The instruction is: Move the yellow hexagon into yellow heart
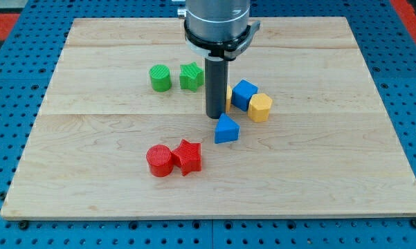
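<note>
The yellow hexagon (260, 107) lies right of the board's centre, touching the lower right side of a blue cube (244, 93). A thin sliver of another yellow block (228, 97) shows between my rod and the blue cube; its shape is mostly hidden by the rod. My tip (215, 117) rests on the board just left of that sliver, directly above a blue triangular block (226, 129) in the view. The tip is about a block's width left of the hexagon and does not touch it.
A green cylinder (160, 78) and a green star (191, 76) sit side by side up and left of the tip. A red cylinder (159, 160) and a red star (187, 156) touch each other toward the view's bottom left. The wooden board (346, 173) lies on a blue pegboard.
</note>
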Available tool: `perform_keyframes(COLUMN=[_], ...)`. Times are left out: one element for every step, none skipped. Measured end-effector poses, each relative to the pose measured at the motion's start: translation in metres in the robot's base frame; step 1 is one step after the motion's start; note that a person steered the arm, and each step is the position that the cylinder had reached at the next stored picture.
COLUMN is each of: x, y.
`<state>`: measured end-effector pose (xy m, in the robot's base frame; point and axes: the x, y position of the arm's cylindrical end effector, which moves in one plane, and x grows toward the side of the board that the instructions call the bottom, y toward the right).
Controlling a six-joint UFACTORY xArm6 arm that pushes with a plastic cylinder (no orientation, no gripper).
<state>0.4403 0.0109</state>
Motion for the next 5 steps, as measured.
perform_keyframes(x=[-0.02,-0.046,-0.076,-0.14,-0.198], y=[0.005,0.024,0.068,0.024,-0.034])
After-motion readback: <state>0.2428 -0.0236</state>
